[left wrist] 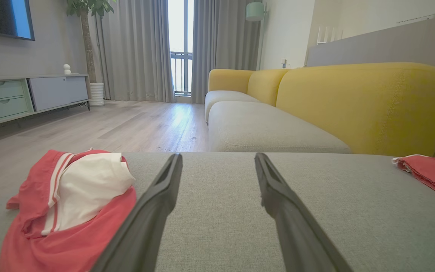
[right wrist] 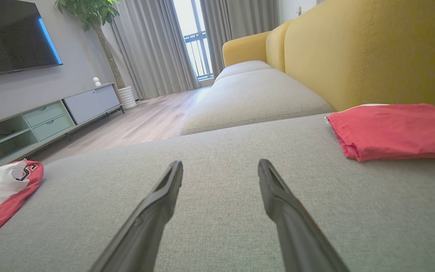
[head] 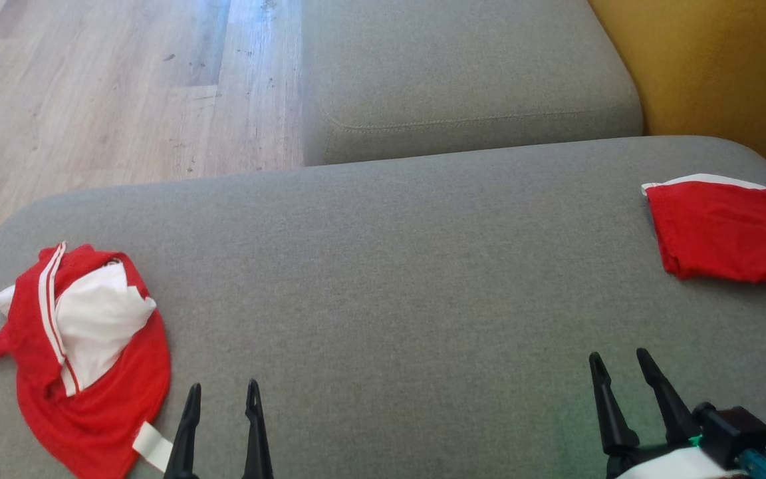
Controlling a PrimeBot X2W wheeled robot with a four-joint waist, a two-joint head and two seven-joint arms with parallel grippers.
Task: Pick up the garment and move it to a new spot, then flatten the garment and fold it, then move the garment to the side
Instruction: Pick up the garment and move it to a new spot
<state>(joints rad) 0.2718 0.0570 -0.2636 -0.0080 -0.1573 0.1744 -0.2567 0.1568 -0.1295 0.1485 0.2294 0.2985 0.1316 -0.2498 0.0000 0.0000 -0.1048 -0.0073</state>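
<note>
The left gripper and right gripper stood open, empty. The crumpled garment lay at the left edge of the cushion. The pickup step seemed pending and called for a leftward reach.

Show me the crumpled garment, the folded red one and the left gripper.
crumpled garment (head: 94,329), head view, on its white inner cloth.
folded garment (head: 725,233), head view, middle of its red top.
left gripper (head: 223,386), head view, midway between its fingertips.

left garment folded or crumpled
Crumpled. The left garment lies in a loose heap on the cushion, white fabric bunched out on top, edges uneven, unlike the flat folded garment at the right.
</note>
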